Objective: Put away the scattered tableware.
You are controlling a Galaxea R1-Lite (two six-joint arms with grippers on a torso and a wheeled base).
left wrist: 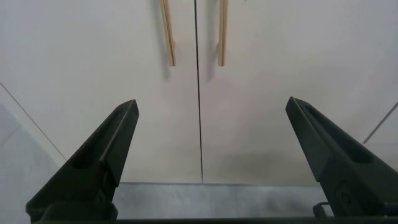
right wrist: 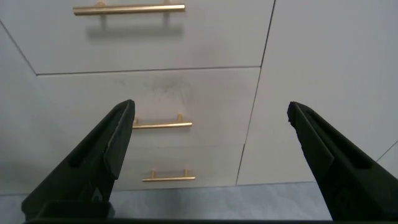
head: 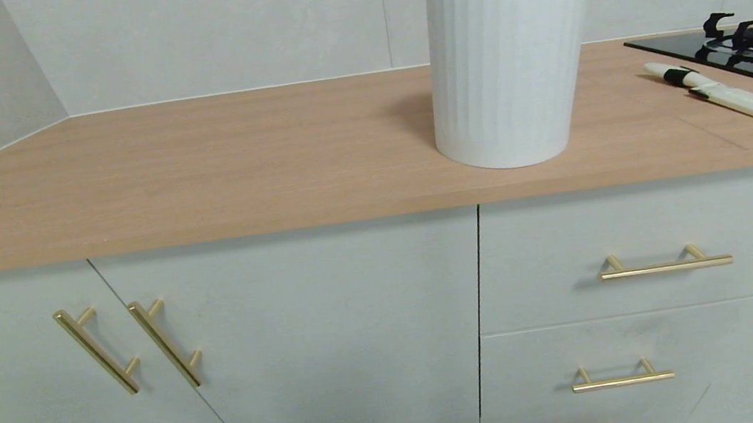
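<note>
**A:** Where do the two arms end?

**B:** The left end effector (left wrist: 210, 103) has its two dark fingers spread wide, with nothing between them. It faces a pair of pale cabinet doors (left wrist: 93, 68) with upright brass handles. The right end effector (right wrist: 210, 104) is spread just as wide and is also empty. It faces a stack of drawers (right wrist: 155, 93) with level brass handles.

**A:** And the tableware?

**B:** One piece is in sight: a knife (head: 736, 98), pale with black bands near one end. It lies flat on the wooden worktop (head: 199, 168), at the robot's right, above the drawers. A black hob (head: 744, 48) sits just beside it, on its far side.

**A:** Which way does it lie?

**B:** On a slant. The banded end points away from the robot and inward, toward a tall ribbed white container (head: 501, 59) standing upright on the worktop. The other end runs toward the robot and out to the right, reaching the edge of the head view.

**A:** So which arm is nearer?

**B:** The right one, as I judge it. It faces the drawers below the knife, while the left arm is over by the doors. From the right end effector the knife lies upward and beyond the worktop's front edge. The fingers would likely need to close across that slanted axis.
</note>
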